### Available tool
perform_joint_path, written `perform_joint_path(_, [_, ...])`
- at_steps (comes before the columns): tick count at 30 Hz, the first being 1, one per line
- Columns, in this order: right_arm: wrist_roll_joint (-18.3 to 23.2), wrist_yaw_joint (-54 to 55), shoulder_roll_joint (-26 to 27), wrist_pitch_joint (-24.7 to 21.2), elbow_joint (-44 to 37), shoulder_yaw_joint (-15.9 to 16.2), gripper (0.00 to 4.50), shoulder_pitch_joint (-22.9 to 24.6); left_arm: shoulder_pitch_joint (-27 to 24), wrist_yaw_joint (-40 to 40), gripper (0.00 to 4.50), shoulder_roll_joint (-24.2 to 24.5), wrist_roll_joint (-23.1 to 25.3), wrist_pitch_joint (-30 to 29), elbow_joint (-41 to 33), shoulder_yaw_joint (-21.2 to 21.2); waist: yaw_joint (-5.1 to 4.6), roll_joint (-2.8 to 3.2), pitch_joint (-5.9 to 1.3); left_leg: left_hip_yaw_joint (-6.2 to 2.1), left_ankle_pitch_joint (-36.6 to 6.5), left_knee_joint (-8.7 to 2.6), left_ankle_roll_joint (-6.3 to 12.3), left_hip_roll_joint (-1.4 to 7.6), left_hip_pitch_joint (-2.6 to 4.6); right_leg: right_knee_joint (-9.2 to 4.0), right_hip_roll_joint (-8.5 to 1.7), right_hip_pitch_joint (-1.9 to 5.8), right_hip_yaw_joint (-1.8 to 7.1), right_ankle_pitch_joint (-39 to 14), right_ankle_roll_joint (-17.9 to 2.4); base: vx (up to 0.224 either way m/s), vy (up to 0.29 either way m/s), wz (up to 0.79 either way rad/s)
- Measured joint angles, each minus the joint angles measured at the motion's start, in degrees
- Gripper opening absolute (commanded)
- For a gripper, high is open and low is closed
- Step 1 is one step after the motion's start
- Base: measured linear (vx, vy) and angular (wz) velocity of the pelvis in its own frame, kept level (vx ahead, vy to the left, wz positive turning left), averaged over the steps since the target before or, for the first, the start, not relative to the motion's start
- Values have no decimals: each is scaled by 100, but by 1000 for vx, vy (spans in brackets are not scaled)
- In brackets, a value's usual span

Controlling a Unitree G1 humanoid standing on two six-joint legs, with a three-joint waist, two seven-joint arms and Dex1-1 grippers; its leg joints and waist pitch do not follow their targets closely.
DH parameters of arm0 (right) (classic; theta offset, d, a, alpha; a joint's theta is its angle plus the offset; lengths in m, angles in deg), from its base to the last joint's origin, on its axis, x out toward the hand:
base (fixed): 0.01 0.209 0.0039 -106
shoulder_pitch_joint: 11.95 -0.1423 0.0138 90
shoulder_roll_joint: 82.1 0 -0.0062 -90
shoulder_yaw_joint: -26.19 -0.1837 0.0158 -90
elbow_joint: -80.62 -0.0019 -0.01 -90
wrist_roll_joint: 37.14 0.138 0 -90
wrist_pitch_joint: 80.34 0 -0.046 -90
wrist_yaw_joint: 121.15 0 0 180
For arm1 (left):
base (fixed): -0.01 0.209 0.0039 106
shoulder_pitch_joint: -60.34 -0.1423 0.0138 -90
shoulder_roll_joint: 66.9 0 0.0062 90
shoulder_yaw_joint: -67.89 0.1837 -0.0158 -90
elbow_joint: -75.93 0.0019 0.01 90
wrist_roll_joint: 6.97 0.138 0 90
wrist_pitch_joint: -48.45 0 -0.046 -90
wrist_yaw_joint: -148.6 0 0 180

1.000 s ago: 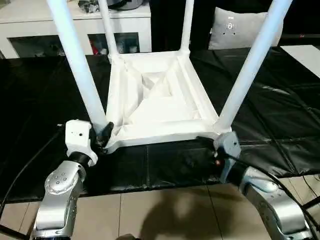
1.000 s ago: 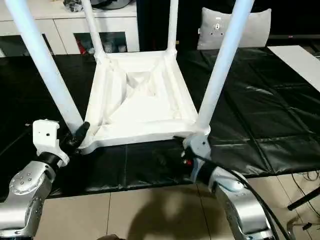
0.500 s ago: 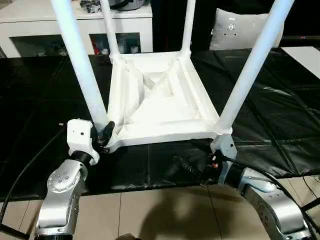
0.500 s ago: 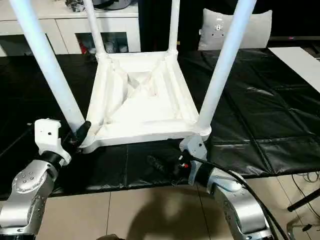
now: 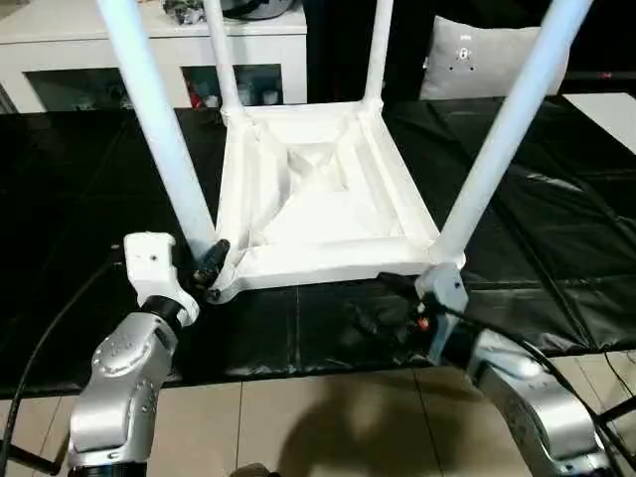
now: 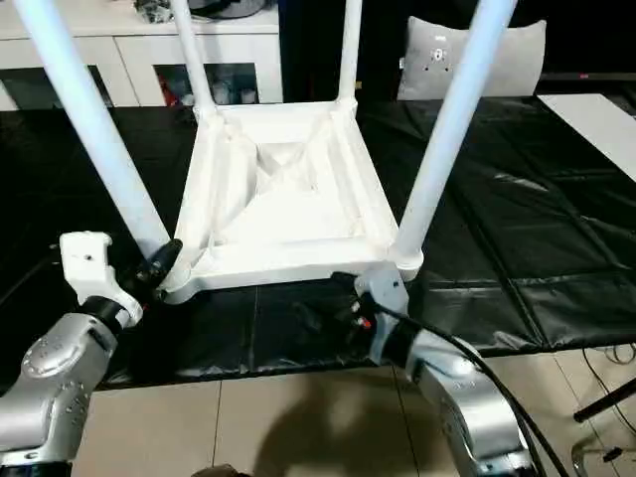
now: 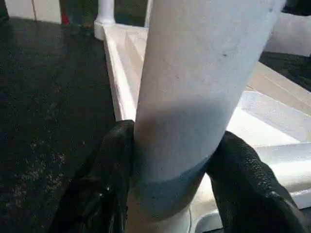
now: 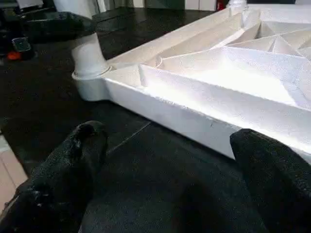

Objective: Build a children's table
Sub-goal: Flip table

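Observation:
The white children's table [image 5: 318, 189] lies upside down on a black sheet, its ribbed underside up and all of its legs standing in the corner sockets. My left gripper [image 5: 211, 266] is shut on the base of the near-left leg [image 5: 159, 129]; in the left wrist view its black fingers [image 7: 112, 165] press that leg [image 7: 194, 87] from both sides. My right gripper [image 5: 383, 303] is open and holds nothing. It hovers low over the sheet just in front of the table's near edge [image 8: 204, 116], left of the near-right leg [image 5: 497, 139].
The black sheet [image 5: 556, 229] covers the work surface, which ends close to me above a tiled floor [image 5: 298, 417]. A white cabinet with glass doors [image 5: 60, 50] stands at the back left, a grey cushion [image 5: 467, 60] at the back right, and a white board [image 5: 606, 109] far right.
My right gripper barely moved and is still just in front of the table's near edge. My left gripper stays on the near-left leg.

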Motion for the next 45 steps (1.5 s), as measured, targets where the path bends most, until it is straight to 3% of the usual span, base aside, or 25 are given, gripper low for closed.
perform_joint_path(7, [31, 178, 47, -295, 129, -142, 450, -52, -201, 6, 197, -220, -1124, -1094, -699, -234, 49, -7, -1, 21, 17, -12, 35, 0, -26, 0, -3, -39, 10, -3, -2, 0, 0, 0])
perform_joint_path(11, [35, 245, 70, -381, 215, -146, 450, -125, -239, 14, 197, -364, -1488, -1517, -858, -276, 72, -59, -6, 23, 23, -12, 44, 1, -25, 3, -3, -42, 10, -2, -1, 0, 0, 0])
perform_joint_path(15, [88, 350, 231, -379, 349, -278, 450, -257, -251, 32, 197, -361, -1573, -1721, -956, -276, 63, -114, -10, 25, 19, -12, 33, 1, -20, 2, -4, -37, 12, 3, 1, 0, 0, 0])
perform_joint_path(20, [257, 669, 599, -211, 691, -652, 450, -466, -250, 26, 197, -342, -1702, -1979, -1084, -274, 66, -127, -6, 38, 22, -12, 38, 1, -23, 2, -7, -41, 18, 10, 5, 0, 0, 0])
perform_joint_path(27, [1010, 811, 1207, -53, 910, -1278, 450, -752, -234, 22, 197, -357, -1761, -2156, -1133, -267, 32, -127, -7, 42, 25, -13, 42, 6, -21, 3, -5, -44, 20, 12, 6, 0, 0, 0])
perform_joint_path(32, [1415, 689, 1422, -7, 1176, -1543, 450, -917, -225, 24, 197, -355, -1817, -2205, -1131, -267, 38, -128, -7, 47, 25, -14, 43, 6, -25, 0, -6, -46, 20, 12, 6, 0, 0, 0])
perform_joint_path(36, [1481, 689, 1544, 49, 1622, -1656, 450, -1275, -194, 31, 197, -307, -1818, -2264, -1129, -242, 28, -126, -7, 49, 27, -14, 40, 9, -26, 2, -5, -52, 21, 16, 6, 0, 0, 0])
perform_joint_path(40, [1927, 1049, 1914, 18, 2569, -2228, 410, -2051, -169, 39, 197, -242, -1814, -2267, -1117, -165, 31, -99, -6, 53, 26, -17, 32, 10, -28, 3, -5, -57, 22, 21, 1, 0, 0, 0])
perform_joint_path(45, [2122, 1103, 2046, 170, 3251, -2500, 373, -2493, -85, 52, 197, -106, -1789, -2302, -1080, -45, -4, -95, -7, 68, 29, -17, 38, 17, -29, 3, -3, -65, 26, 24, 0, 0, 0, 0])
